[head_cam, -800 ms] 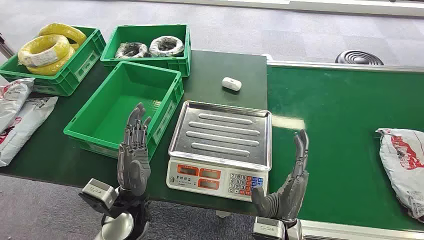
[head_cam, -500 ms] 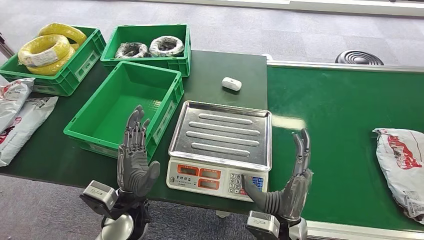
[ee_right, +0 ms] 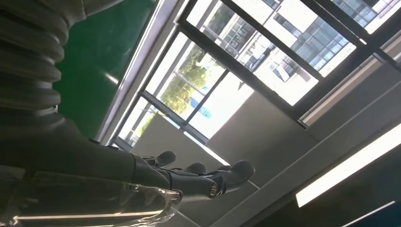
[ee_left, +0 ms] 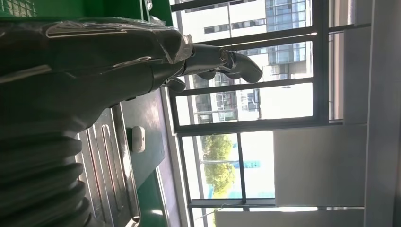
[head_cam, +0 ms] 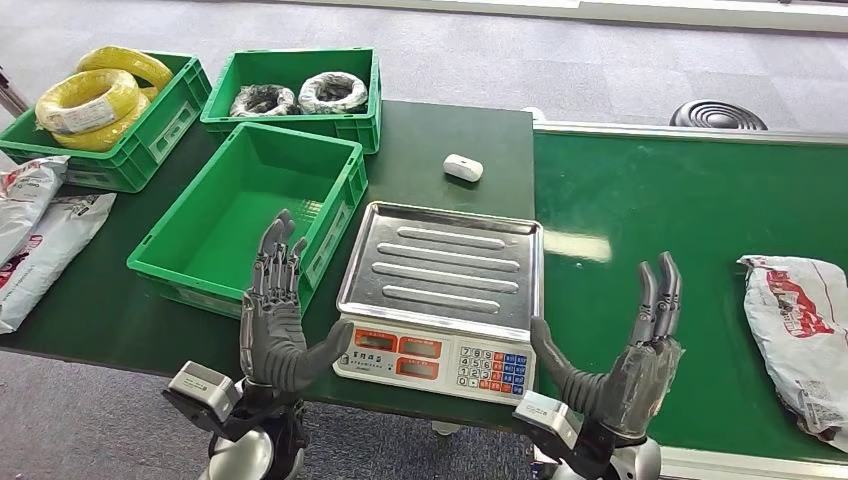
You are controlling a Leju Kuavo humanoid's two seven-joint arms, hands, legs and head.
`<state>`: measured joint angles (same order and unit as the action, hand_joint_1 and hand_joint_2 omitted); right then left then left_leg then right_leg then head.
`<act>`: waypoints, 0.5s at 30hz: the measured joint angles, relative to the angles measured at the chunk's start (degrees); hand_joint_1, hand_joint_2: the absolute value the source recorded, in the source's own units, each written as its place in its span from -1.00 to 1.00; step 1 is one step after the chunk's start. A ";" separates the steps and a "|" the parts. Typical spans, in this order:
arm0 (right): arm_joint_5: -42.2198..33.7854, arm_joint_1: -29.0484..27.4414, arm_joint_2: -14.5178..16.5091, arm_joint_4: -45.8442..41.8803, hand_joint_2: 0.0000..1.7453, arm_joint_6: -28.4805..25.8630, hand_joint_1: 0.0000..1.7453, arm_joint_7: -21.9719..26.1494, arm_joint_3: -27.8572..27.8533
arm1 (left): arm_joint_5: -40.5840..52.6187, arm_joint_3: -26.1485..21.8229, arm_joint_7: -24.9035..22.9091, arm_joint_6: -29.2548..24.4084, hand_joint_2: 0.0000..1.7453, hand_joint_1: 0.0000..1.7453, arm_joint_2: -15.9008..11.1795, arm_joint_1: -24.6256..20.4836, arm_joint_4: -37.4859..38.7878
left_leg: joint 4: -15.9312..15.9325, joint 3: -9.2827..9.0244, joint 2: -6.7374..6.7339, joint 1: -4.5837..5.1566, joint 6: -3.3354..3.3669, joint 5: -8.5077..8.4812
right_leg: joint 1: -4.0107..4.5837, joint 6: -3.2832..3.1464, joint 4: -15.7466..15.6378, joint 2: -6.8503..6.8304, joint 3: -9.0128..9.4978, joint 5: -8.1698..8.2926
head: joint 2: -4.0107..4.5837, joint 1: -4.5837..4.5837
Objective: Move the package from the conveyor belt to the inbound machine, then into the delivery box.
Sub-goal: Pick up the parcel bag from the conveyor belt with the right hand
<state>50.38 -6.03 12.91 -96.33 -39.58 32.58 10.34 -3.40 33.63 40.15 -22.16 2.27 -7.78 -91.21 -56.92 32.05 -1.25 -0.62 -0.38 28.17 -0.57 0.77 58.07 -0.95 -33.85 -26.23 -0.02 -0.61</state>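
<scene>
The setting was a grey-floored hall with a dark green bench (head_cam: 440, 135) on the left and a green conveyor belt (head_cam: 680, 230) adjoining it on the right. At the front of the bench stood the inbound machine (head_cam: 440, 300), a weighing scale with a ribbed steel platter and a keypad panel facing the robot. A small white device (head_cam: 463, 167) lay on the bench behind it. Just left of the scale sat an empty green delivery box (head_cam: 250, 215). Two further green crates stood behind it, one holding yellow cable coils (head_cam: 88, 98) and the other black and grey coils (head_cam: 300, 95). White mail bags (head_cam: 35, 235) lay at the far left edge.

The package (head_cam: 800, 335) (a white poly bag with red print) lay flat on the conveyor belt at the far right, well apart from both hands and partly cut off by the frame.

The left robot hand (head_cam: 272, 330) was raised upright at the front edge of the bench, between delivery box and scale, fingers extended and apart, thumb spread toward the scale, holding nothing. The right robot hand (head_cam: 630, 365) was likewise upright at the near edge of the belt, right of the scale, fingers extended, thumb out toward the keypad, holding nothing.
</scene>
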 joint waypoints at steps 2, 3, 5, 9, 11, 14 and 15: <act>4.64 0.05 0.87 -1.13 1.00 -0.01 -1.00 -1.01 -2.23 | 0.40 -0.25 0.00 0.27 1.00 -1.00 0.67 0.06 -0.19 | 0.00 0.00 0.01 0.00 0.00 0.00 | 0.00 0.00 0.00 0.00 0.00 0.00 | 0.00 -0.01; 10.68 0.46 1.73 -2.35 1.00 -0.01 -1.00 -2.82 -4.95 | 0.72 -0.57 0.00 0.60 1.00 -1.00 1.30 0.11 -0.42 | 0.00 0.00 0.02 0.00 0.00 0.00 | 0.00 0.00 0.00 -0.01 0.00 0.00 | 0.00 -0.01; 23.86 2.17 3.27 -4.76 1.00 -0.03 -1.00 -8.85 -11.98 | 1.23 -1.41 0.00 1.61 1.00 -1.00 2.56 0.21 -0.84 | 0.00 -0.01 0.03 0.00 0.01 -0.01 | 0.00 0.00 0.00 -0.02 0.02 0.00 | 0.00 -0.01; 30.58 6.58 2.84 -5.28 1.00 -0.04 -1.00 -19.44 -22.72 | 0.58 -2.14 0.00 2.93 1.00 -1.00 3.18 -0.28 0.02 | -0.03 -0.03 0.05 0.07 0.03 -0.02 | -0.09 0.04 -0.01 -0.02 0.05 0.03 | 0.00 0.00; 31.24 8.43 2.05 -5.08 1.00 -0.04 -1.00 -21.63 -27.73 | -0.01 -2.18 0.00 2.95 1.00 -1.00 3.20 -0.77 1.04 | -0.03 -0.04 0.05 0.09 0.04 -0.02 | -0.11 0.05 -0.01 -0.02 0.05 0.04 | 0.00 -0.01; 32.34 11.03 0.12 -3.48 1.00 -0.04 -1.00 -24.16 -34.11 | -0.32 -2.27 0.00 3.58 1.00 -1.00 3.22 -1.51 2.65 | -0.04 -0.04 0.05 0.09 0.04 -0.01 | -0.12 0.06 -0.02 -0.02 0.03 0.04 | 0.00 -0.03; 33.21 12.13 -0.87 -2.19 1.00 -0.04 -1.00 -25.66 -36.48 | -0.51 -2.34 0.00 3.92 1.00 -1.00 3.23 -1.77 3.33 | -0.04 -0.03 0.06 0.09 0.04 -0.01 | -0.12 0.06 -0.02 -0.03 0.03 0.04 | 0.00 -0.02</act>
<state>83.59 6.10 12.04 -98.52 -39.63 6.92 -26.14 -3.91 31.29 40.15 -18.25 5.50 -9.55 -87.88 -56.96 32.02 -1.19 -0.53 -0.34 28.16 -0.69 0.82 58.05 -0.98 -33.83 -26.19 -0.02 -0.63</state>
